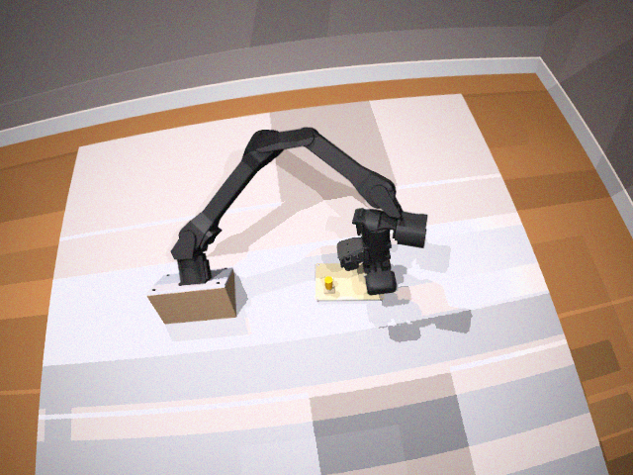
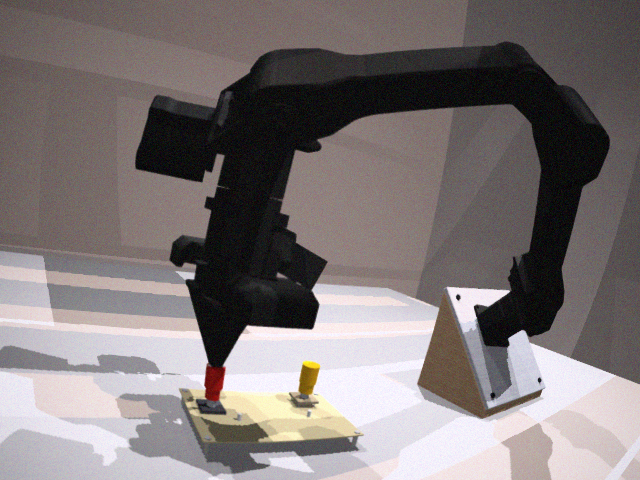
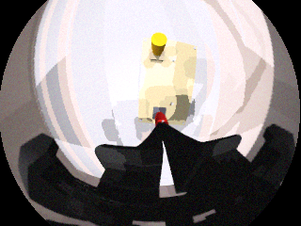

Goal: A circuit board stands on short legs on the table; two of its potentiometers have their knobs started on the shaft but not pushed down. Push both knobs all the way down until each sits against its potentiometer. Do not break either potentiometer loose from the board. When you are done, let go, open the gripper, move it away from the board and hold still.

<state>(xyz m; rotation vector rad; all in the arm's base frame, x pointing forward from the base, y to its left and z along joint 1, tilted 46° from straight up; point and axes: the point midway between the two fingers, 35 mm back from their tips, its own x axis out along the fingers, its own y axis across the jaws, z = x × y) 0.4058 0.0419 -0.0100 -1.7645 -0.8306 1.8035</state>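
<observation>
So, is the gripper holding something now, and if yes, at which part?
Nothing is held. The gripper is shut with its fingertips together, and their point rests on top of the red knob, pressing from above and not clamping it.

Arm point(image 2: 413, 77): matt black, plastic-like casing, smooth, no gloss. Fingers point(image 2: 219, 341): same matt black finish, pressed together to a point. Board point(image 2: 268, 421): pale yellow, flat, matt, with small grey metal-looking screws at the corners. Red knob point(image 2: 214, 381) and yellow knob point(image 2: 308, 377): smooth plastic in appearance, slight sheen. Mount point(image 2: 478, 356): wood-brown sides, light grey face plate, possibly metal; the view is too coarse to confirm. Desk point(image 1: 536, 102): orange wood-toned border, matt patchy white and grey centre.
</observation>
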